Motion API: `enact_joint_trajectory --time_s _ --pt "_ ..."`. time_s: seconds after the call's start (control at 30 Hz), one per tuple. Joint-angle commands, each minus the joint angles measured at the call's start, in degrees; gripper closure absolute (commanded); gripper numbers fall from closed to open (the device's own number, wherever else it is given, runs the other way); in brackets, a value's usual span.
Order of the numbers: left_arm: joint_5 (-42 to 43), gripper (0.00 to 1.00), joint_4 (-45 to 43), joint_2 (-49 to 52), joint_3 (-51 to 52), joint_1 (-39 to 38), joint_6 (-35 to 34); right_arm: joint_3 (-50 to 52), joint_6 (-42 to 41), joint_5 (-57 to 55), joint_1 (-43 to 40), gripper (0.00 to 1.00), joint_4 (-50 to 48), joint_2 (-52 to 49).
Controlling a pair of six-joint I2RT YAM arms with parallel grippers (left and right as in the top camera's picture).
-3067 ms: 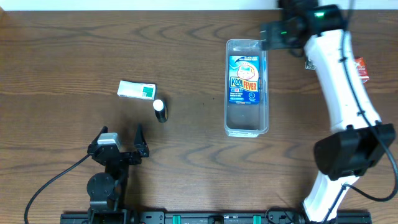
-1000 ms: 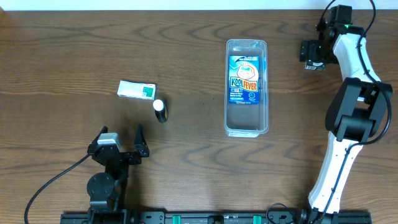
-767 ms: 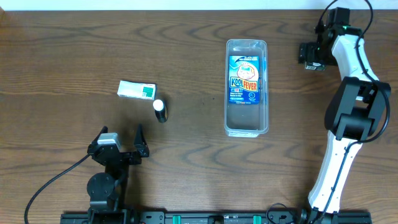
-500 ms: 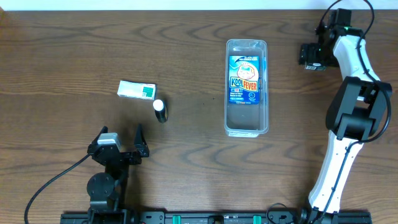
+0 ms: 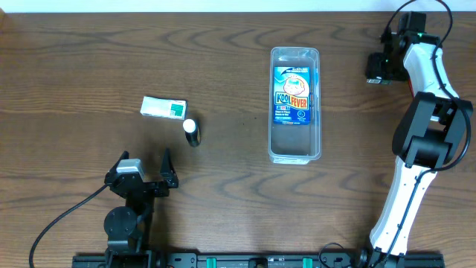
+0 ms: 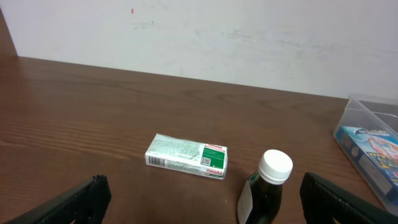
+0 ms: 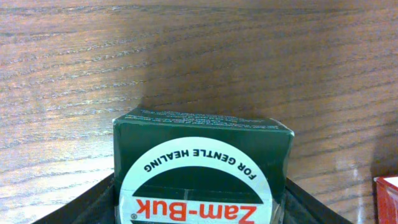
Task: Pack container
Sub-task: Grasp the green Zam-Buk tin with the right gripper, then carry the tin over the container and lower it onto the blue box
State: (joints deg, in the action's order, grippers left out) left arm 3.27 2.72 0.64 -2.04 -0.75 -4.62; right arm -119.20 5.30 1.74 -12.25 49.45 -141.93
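The clear container point(image 5: 294, 145) stands at the table's middle right with a blue KoolFever packet point(image 5: 293, 95) lying in it. Its corner shows in the left wrist view point(image 6: 367, 107). My right gripper point(image 5: 381, 67) is at the far right back, right of the container. In the right wrist view it point(image 7: 202, 208) has its fingers pressed against both sides of a green Zam-Buk box point(image 7: 202, 149) over the wood. My left gripper point(image 5: 141, 175) is open and empty at the front left, also open in the left wrist view point(image 6: 211, 205).
A white and green Panadol box point(image 5: 163, 108) point(image 6: 186, 155) lies and a dark bottle with a white cap point(image 5: 192, 132) point(image 6: 267, 186) stands at the left. A red packet's corner point(image 7: 388, 199) shows beside the Zam-Buk box.
The right arm swung from the container's far end out to the far right, then shifted slightly further right. The left arm and the other objects have not moved.
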Motion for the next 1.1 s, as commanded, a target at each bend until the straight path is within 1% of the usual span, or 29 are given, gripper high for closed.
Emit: enact_joint_trajectory --time_s 0.0,0.07,0.2,0.33,0.43,0.5,0.63,0.7,0.83,0.93,1.07 --pt "0.6 0.02 0.9 0.0 1.8 0.3 0.3 0.1 0.6 0.5 0.1 0.39 0.1 -1.2" --pt "0.6 0.02 0.9 0.0 1.8 0.3 0.3 0.0 0.6 0.7 0.1 0.41 0.3 -1.0" --pt "0.6 0.02 0.9 0.0 1.8 0.3 0.3 0.0 0.5 2.4 0.2 0.42 1.1 0.7" --pt "0.6 0.02 0.9 0.0 1.8 0.3 0.3 -0.1 0.0 4.9 0.3 0.44 3.2 5.0" --pt "0.6 0.02 0.9 0.0 1.8 0.3 0.3 -0.1 -1.8 8.0 0.4 0.43 6.4 10.0" --pt "0.6 0.02 0.9 0.0 1.8 0.3 0.3 -0.1 -3.3 11.7 0.5 0.43 10.0 14.5" --pt "0.6 0.02 0.9 0.0 1.8 0.3 0.3 -0.1 -3.8 19.9 1.9 0.41 17.4 23.3" --pt "0.6 0.02 0.9 0.0 1.8 0.3 0.3 -0.1 -4.0 21.8 3.5 0.40 20.7 27.3" --pt "0.6 0.02 0.9 0.0 1.8 0.3 0.3 -0.1 -5.2 21.5 9.0 0.40 24.7 33.6" --pt "0.6 0.02 0.9 0.0 1.8 0.3 0.3 -0.1 -8.2 17.9 14.1 0.40 25.6 35.2" --pt "0.6 0.02 0.9 0.0 1.8 0.3 0.3 0.1 -13.6 11.1 21.1 0.39 25.6 34.0"
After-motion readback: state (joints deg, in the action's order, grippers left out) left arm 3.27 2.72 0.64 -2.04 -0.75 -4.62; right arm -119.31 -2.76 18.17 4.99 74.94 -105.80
